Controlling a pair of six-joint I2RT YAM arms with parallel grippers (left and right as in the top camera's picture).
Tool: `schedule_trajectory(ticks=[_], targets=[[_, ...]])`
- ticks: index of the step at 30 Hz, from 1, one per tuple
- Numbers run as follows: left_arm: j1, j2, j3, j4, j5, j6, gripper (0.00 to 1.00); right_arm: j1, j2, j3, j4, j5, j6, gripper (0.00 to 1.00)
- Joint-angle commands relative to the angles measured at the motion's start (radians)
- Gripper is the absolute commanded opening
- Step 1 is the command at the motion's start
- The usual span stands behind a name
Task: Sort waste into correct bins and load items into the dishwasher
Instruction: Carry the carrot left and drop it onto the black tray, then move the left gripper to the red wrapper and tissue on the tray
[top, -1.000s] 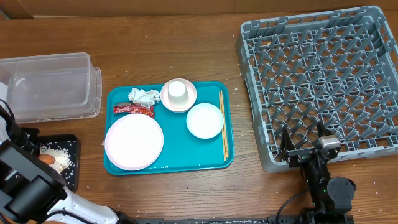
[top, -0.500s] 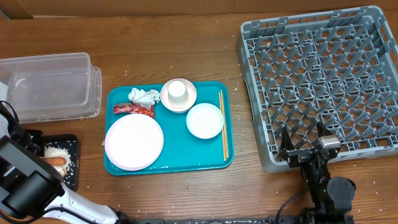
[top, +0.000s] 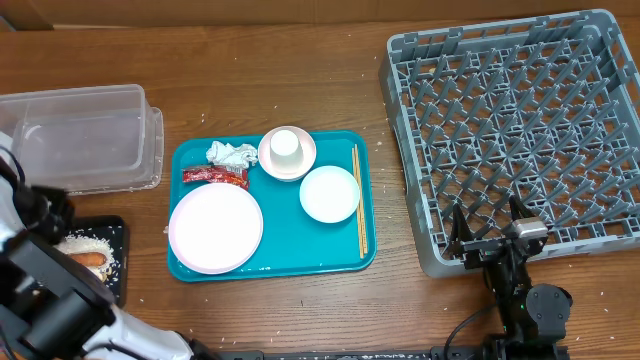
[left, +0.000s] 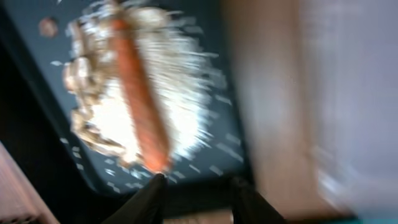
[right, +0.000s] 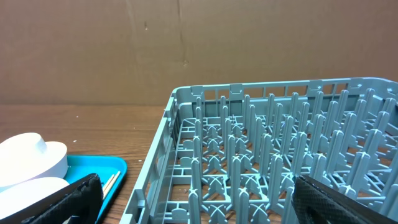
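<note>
Left gripper (left: 198, 191) is at the near left over the black tray (top: 117, 272). Its claw is released: the fingertips stand apart with nothing between them. The wrist view is blurred. The carrot (left: 140, 106) lies on the rice pile (left: 186, 74) on the black tray, just beyond the fingertips and not gripped. Overhead, the left arm covers part of this tray, with carrot and rice showing beside it.

The clear tub (top: 150, 140) sits just beyond the black tray, at the far left of the table (top: 300, 80).

The teal tray (top: 285, 245) is in the centre. On it:
- The napkin (top: 231, 154) is at the far left corner.
- The red wrapper (top: 215, 176) lies just near of the napkin.
- The large plate (top: 215, 227) is at the near left.
- The cup (top: 286, 144) stands in a round dish (top: 302, 160) at the far side.
- A second round dish (top: 329, 193) is right of the large plate.
- The chopsticks (top: 359, 200) lie along the tray's right edge.

The grey rack (top: 520, 130) is at the right, a narrow gap from the teal tray.

Right gripper (top: 488, 238) hangs at the rack's near edge. Its claw is released: the fingers are spread wide and grasp nothing. Its wrist view shows the rack pegs ahead and the white dishes at left.
</note>
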Motion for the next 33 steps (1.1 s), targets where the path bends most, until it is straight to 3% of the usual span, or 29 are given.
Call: schedule_trajectory(ticks=[1, 3, 9, 13, 24, 33], targets=[[-0.095, -0.161, 0.041, 0.007, 0.111, 0.073, 0.38, -0.003, -0.011, -0.01, 0.004, 0.009, -0.005, 1.0], [-0.152, -0.199, 0.041, 0.007, 0.127, 0.079, 0.41, -0.003, -0.011, -0.01, 0.004, 0.009, -0.005, 1.0], [-0.387, -0.225, 0.039, 0.008, 0.126, 0.106, 0.71, -0.003, -0.011, -0.01, 0.004, 0.009, -0.005, 1.0], [-0.534, -0.191, 0.039, 0.03, 0.126, 0.132, 0.86, -0.003, -0.011, -0.01, 0.004, 0.008, -0.005, 1.0], [-0.927, -0.082, 0.039, 0.166, 0.126, 0.307, 0.81, -0.003, -0.011, -0.01, 0.004, 0.009, -0.005, 1.0], [-1.102, -0.082, 0.039, 0.274, 0.011, 0.351, 1.0, -0.003, -0.011, -0.01, 0.004, 0.009, -0.005, 1.0]])
